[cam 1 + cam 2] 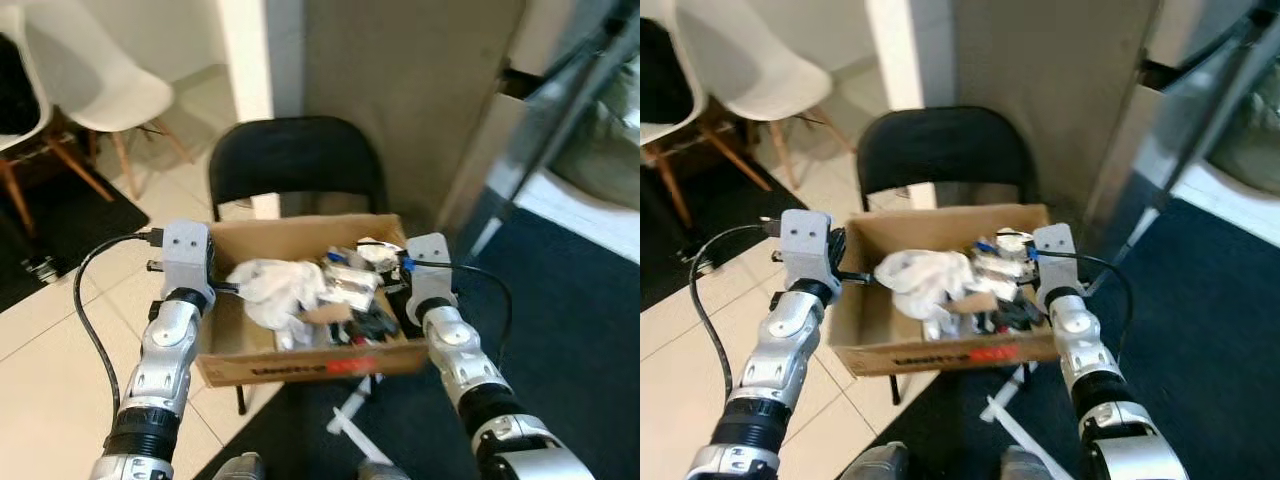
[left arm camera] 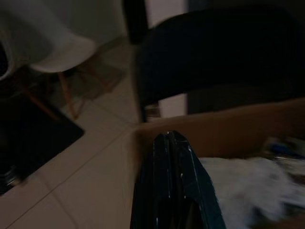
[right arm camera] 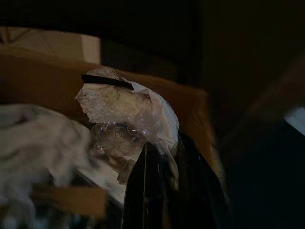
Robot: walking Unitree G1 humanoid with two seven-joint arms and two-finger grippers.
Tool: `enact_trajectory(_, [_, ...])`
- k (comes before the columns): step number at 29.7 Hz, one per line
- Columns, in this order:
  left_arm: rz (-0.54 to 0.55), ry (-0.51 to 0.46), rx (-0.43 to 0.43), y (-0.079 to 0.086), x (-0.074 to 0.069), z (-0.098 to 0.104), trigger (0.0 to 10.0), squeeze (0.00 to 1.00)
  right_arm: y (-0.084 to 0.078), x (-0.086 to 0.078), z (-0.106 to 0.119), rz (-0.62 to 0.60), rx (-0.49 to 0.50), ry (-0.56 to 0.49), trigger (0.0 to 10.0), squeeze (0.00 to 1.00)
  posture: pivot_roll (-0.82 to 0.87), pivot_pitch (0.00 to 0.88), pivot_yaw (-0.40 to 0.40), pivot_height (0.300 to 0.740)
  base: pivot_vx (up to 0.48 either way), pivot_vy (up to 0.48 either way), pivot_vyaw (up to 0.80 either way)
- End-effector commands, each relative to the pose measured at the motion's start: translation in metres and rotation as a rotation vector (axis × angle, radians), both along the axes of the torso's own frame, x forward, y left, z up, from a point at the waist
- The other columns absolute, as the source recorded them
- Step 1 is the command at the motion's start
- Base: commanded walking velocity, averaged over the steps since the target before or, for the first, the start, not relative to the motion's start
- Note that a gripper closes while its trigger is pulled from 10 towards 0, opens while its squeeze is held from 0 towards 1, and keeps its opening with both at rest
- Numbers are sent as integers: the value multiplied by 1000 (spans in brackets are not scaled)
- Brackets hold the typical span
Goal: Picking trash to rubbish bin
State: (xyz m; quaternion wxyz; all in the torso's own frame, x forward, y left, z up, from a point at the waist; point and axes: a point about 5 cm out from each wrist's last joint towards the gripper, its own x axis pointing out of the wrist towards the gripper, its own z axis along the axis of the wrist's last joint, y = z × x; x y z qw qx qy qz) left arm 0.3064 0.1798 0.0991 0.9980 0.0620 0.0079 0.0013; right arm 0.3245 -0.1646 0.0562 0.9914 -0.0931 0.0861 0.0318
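Everything turns on the cardboard box (image 1: 300, 362), which sits on a black folding chair (image 1: 295, 160) and serves as the bin. At the box's left wall, the left gripper (image 2: 172, 143) reaches inward with its fingers pressed together, holding nothing, just beside a crumpled white tissue wad (image 1: 278, 288) lying inside. Toward the box's right end, the right gripper (image 3: 164, 152) hangs over the heap of wrappers, jaws clamped on a crinkled clear plastic wrapper (image 3: 126, 114). This looks like the drop-off step: next, the right fingers should part so the wrapper falls inside the box walls.
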Motion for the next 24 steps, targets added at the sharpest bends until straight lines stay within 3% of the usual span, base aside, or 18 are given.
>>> enact_trajectory(1, [13,16,7,4,-1,-2,10000,0,4,0,-2,1,14,6,10000,0,51,34,-9,740,277,0,0])
enact_trajectory(13, [-28,51,15,-1,-2,-8,10000,0,6,3,1,30,10,2,10000,0,49,33,-12,740,0,0,0])
enact_trajectory(16, [-180,108,40,-13,-3,-17,10000,0,12,7,1,77,-6,14,10000,0,49,31,-15,740,0,0,0])
enact_trajectory(18, [-180,108,40,-13,-3,-17,10000,0,12,7,1,77,-6,14,10000,0,49,31,-15,740,0,0,0])
enact_trajectory(20, [-296,119,44,-22,-6,-19,10000,0,17,7,-3,123,-52,57,10000,0,46,25,-17,740,0,0,0])
enact_trajectory(24, [-373,123,32,-27,-9,-18,10000,0,16,8,-6,130,-104,89,10000,0,50,20,-24,740,0,0,0])
